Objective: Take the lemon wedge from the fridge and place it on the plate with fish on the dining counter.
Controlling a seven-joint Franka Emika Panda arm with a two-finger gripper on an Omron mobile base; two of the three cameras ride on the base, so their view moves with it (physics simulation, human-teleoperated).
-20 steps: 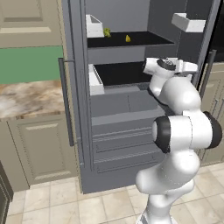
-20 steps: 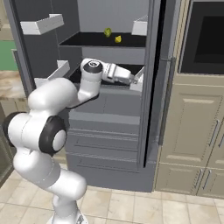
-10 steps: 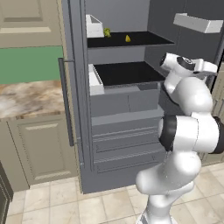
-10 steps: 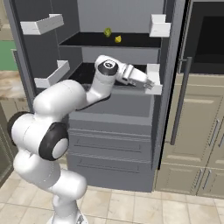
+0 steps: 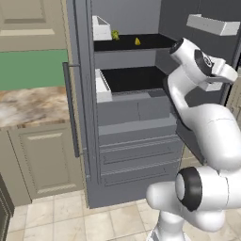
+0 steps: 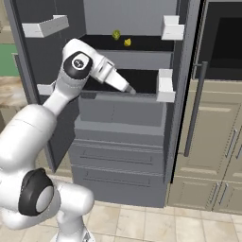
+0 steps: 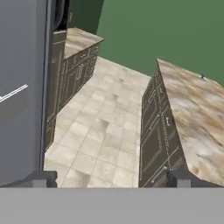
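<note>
Our fingers [image 7: 43, 178] stand wide apart with nothing between them, looking out over tiled floor and marble-topped counters [image 7: 197, 118] (not into the shelves). Over the last second the arm has swung its hand from the fridge's [image 5: 127, 117] middle shelf out toward the right-hand door, which now stands wider — the interior is exposed. The lemon wedge [image 5: 137, 41] sits untouched on the upper shelf, beside a greenish item [image 5: 115, 34]; we judge the reach comes next.

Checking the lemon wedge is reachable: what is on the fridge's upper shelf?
On the dark upper shelf of the fridge lie the yellow lemon wedge and a yellow-green item beside it. The shelf's far back is plain to see.
</note>
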